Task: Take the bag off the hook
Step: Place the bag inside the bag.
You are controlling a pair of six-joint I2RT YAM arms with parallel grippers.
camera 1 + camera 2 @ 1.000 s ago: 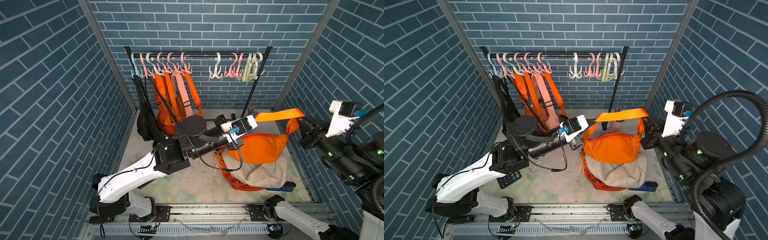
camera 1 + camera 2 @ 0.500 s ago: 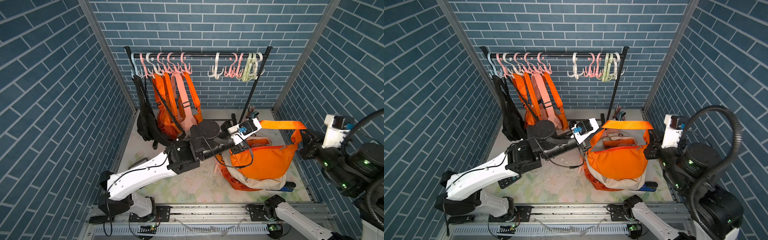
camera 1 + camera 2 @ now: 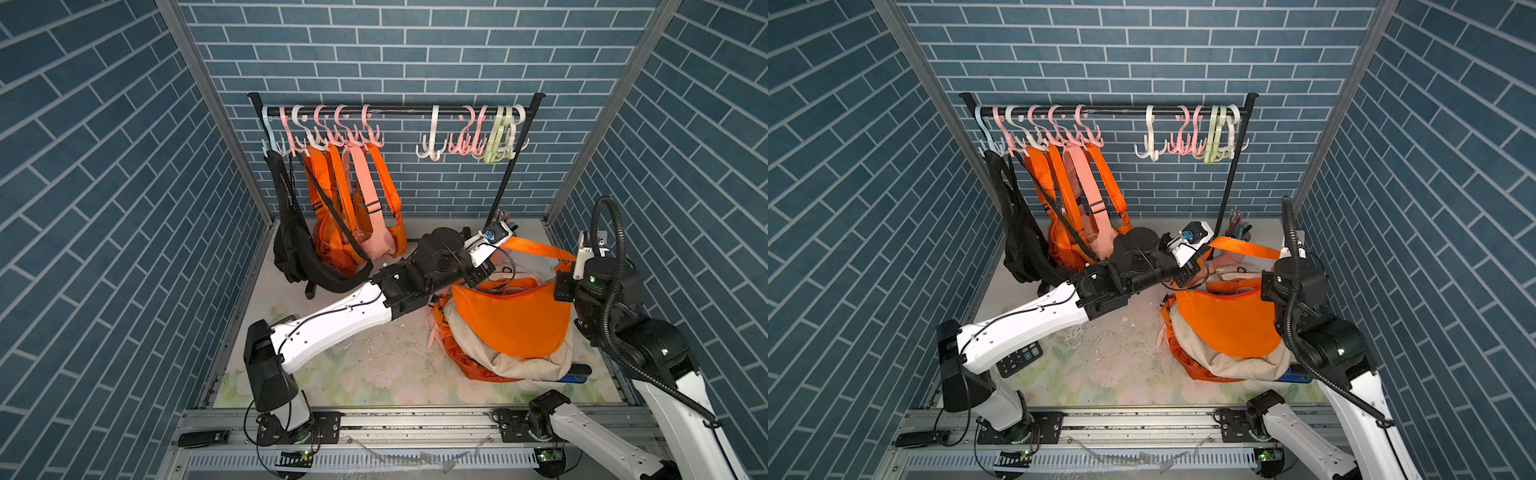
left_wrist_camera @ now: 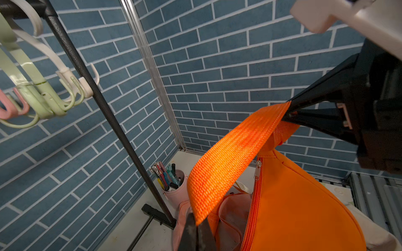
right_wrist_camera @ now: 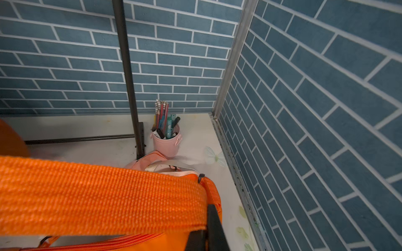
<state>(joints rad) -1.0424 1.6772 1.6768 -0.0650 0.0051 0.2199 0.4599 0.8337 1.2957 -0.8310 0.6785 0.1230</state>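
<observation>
An orange bag [image 3: 511, 320] [image 3: 1229, 324] hangs by its wide orange strap [image 3: 536, 249] [image 3: 1241, 248] low over a pile of bags at the table's right. The strap stretches between my two grippers. In the left wrist view my left gripper [image 4: 196, 230] is shut on one end of the strap [image 4: 230, 156]. The right wrist view shows my right gripper [image 5: 208, 228] shut on the strap [image 5: 108, 195] near the bag's end. The bag hangs clear of the hooks [image 3: 432, 145] on the black rail [image 3: 395, 110].
A black bag [image 3: 291, 232] plus orange and pink bags [image 3: 357, 208] hang from the rail's left hooks. The rack's right post [image 3: 509, 178] and a pink pen cup [image 5: 166, 141] stand behind the pile. A beige bag [image 3: 536, 365] lies underneath; a calculator [image 3: 1019, 359] lies front left.
Both grippers have come down with the strap, and the orange bag has sunk onto the pile. My left arm has reached further back and to the right.
</observation>
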